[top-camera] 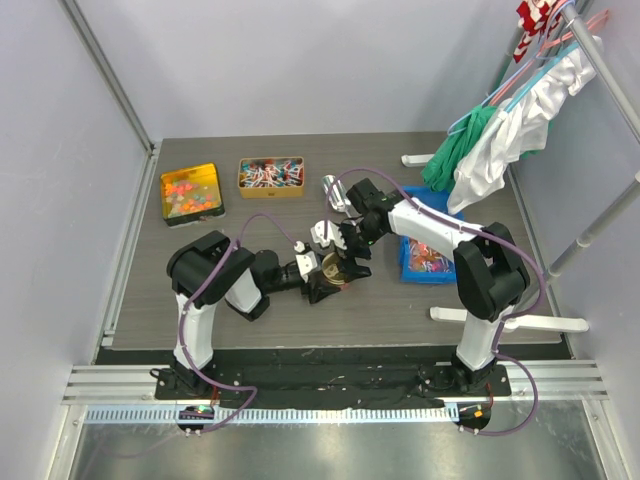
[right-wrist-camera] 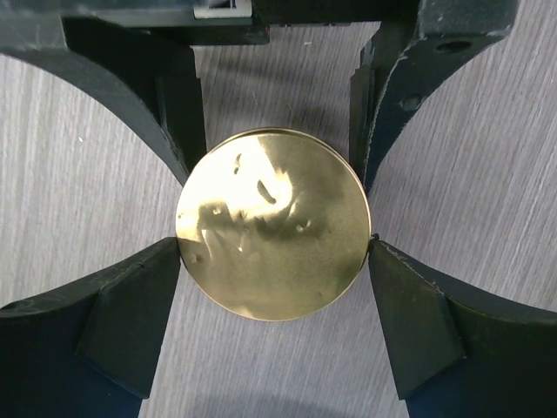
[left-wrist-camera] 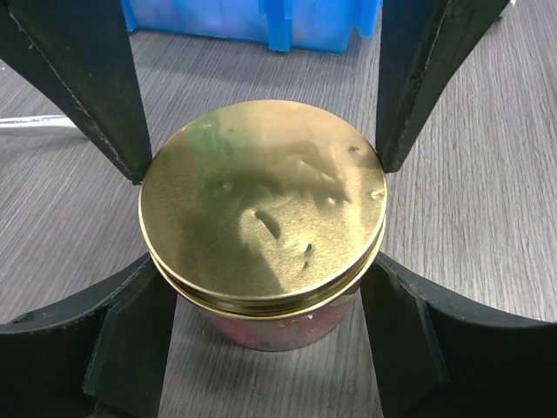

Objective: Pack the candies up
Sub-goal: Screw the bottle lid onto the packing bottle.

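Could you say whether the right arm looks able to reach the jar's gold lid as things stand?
Probably yes: the right pincer straddles the gold lid from above, with nothing between them.

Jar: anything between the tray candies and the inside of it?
Yes: the gold lid sits on the jar, covering its mouth. The left gripper grips the jar; the right gripper has its jaws either side of the lid. The candies lie in trays at the back left and in a blue bin at the right.

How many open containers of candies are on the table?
3 hold candies: a yellow tray at the back left, an orange box beside it, a blue bin partly hidden under the right arm.
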{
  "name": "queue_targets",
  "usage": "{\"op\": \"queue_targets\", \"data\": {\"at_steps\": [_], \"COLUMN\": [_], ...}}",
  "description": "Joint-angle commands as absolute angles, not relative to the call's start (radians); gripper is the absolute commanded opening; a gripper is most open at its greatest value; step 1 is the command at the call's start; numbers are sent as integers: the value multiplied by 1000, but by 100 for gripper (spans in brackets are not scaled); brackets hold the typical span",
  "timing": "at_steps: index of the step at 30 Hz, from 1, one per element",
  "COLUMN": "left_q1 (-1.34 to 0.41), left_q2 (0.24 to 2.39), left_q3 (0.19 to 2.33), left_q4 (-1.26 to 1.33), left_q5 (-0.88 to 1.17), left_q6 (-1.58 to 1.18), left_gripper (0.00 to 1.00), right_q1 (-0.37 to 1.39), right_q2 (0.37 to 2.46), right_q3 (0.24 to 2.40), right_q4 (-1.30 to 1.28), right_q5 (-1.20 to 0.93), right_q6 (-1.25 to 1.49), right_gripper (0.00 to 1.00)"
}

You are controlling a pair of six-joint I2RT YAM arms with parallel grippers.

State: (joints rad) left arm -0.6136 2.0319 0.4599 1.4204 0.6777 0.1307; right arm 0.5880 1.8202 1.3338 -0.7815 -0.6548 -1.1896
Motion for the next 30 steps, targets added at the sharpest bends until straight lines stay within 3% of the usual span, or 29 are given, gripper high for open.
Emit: {"op": "queue_targets", "data": {"at_steps": [1,12,18,24,30], "left_q1": [-611,-611,-611,-611,-611], "left_q2": [2063,2060,2060,2062,2060], "left_q3": [457,457,457,457,456], "left_q4": [1548,1548,1548,1548,1548], "left_q5": [663,655,650,649,649], "left_q6": [124,118,117,114,114], "left_gripper": [32,32,31,31,31], "right_q1": [595,614,660,683,698], "right_q2": [1809,1622,1578,1594,1621], "right_q3": [1362,1131,1000,973,997], "right_q4": [-753,-485,-292,-126,-86], "right_q5": [-707,-618,-436,-318,-242], "right_q6": [-1140,-825,-539,-258,-183], "right_gripper": [90,79,74,72,73]}}
